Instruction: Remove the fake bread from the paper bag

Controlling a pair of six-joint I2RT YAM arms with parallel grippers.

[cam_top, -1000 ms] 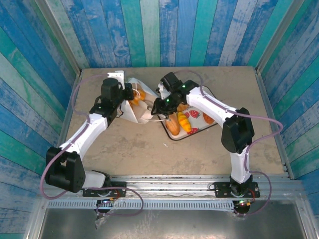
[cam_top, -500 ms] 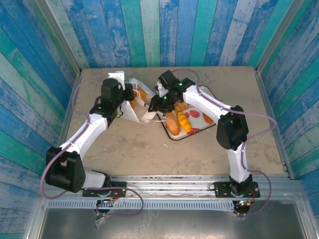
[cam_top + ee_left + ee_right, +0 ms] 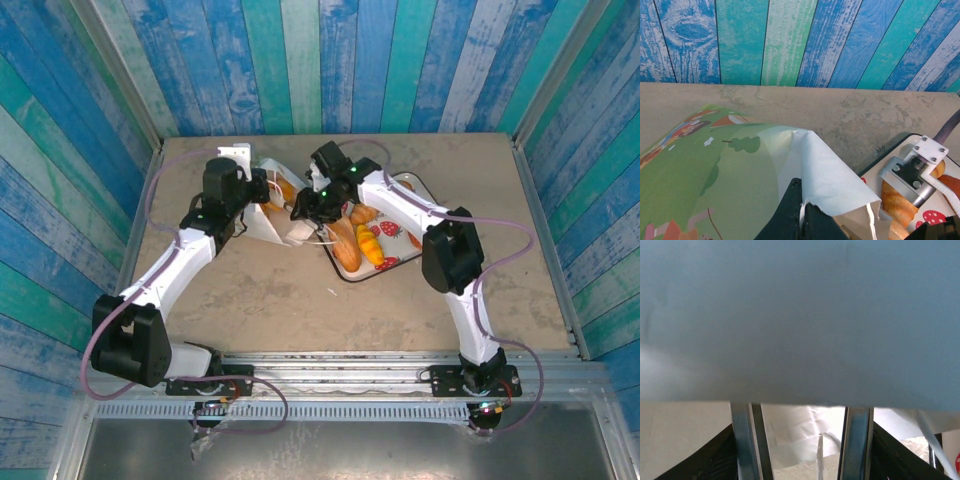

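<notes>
The table (image 3: 300,290) holds the paper bag (image 3: 735,170), whose green printed side faces the left wrist camera. Just right of the bag sits a tray (image 3: 392,258). On the tray, out of the bag, a tan loaf (image 3: 345,252) and a yellow croissant (image 3: 368,245) lie side by side. The left gripper (image 3: 801,200) is pinched tight on the bag's paper edge. The right gripper (image 3: 801,440) is at the bag's mouth, fingers apart, with white paper visible beyond them.
</notes>
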